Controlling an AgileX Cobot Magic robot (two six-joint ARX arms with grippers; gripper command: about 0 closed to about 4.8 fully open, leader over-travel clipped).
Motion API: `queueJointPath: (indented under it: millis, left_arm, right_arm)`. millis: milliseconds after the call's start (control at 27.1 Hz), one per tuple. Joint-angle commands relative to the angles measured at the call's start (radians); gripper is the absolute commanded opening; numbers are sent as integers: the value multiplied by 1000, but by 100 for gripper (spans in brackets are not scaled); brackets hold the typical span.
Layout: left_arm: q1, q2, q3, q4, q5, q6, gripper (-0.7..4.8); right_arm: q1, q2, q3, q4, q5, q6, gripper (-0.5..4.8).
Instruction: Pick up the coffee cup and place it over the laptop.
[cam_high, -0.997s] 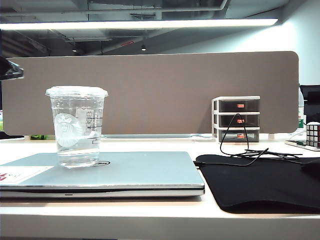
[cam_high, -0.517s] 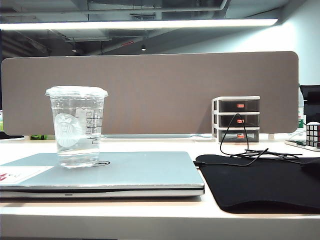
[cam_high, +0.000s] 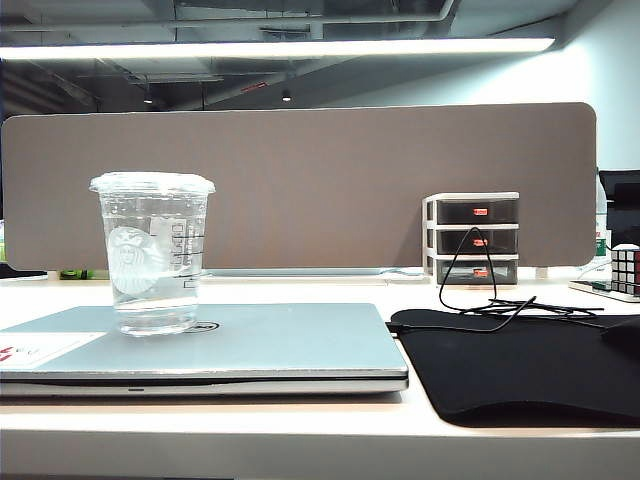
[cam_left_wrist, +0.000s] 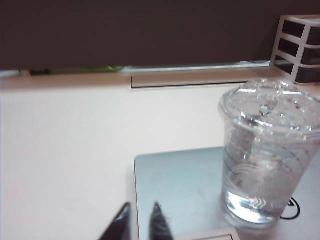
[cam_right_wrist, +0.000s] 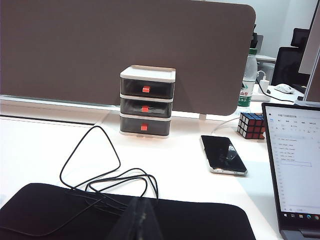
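The coffee cup (cam_high: 152, 252) stood upright on the closed lid of the laptop (cam_high: 290, 345), toward the left part of the lid in the exterior view, its base just beside the round logo. Its flat clear lid was in place and nothing touched it. The laptop lay flat on the pale surface (cam_high: 300, 435), with a white sticker (cam_high: 30, 350) at its near left corner.

The left gripper (cam_left_wrist: 140, 220) showed only in its own wrist view, held level and pointing forward, near the cup but clear of it. Its two dark fingers (cam_left_wrist: 159, 222) stood close together with a narrow gap between them, and they held nothing.

The right gripper (cam_right_wrist: 137, 220) hung above a black mouse mat (cam_right_wrist: 200, 220), well apart from the cup. Its fingers met at the tips, closed and empty. A tangle of black cable (cam_right_wrist: 107, 182) lay across the mat's far edge. Beyond it stood a small three-drawer unit (cam_right_wrist: 146, 108), with a phone (cam_right_wrist: 223, 155), a puzzle cube (cam_right_wrist: 251, 125) and a second, open laptop (cam_right_wrist: 295, 165) off to one side.
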Motion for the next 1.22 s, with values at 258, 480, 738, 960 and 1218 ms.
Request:
queueJointPath:
  millis: [258, 480, 738, 960, 1218]
  left_arm:
    - [3, 0, -2, 91, -50, 58, -6]
    - [3, 0, -2, 85, -20, 48, -5]
    - [3, 0, -2, 85, -19, 48, -5]
    - [3, 0, -2, 85, -20, 48, -5]
    - [3, 0, -2, 85, -20, 48, -5]
  right_arm:
    - [0, -2, -4, 18, 0, -3, -6]
    - [0, -2, -5, 16, 2, -3, -5]
    - [0, -2, -5, 16, 3, -3, -5]
    - [0, -2, -5, 16, 3, -3, -5]
    - [0, -2, -5, 16, 3, -3, -5]
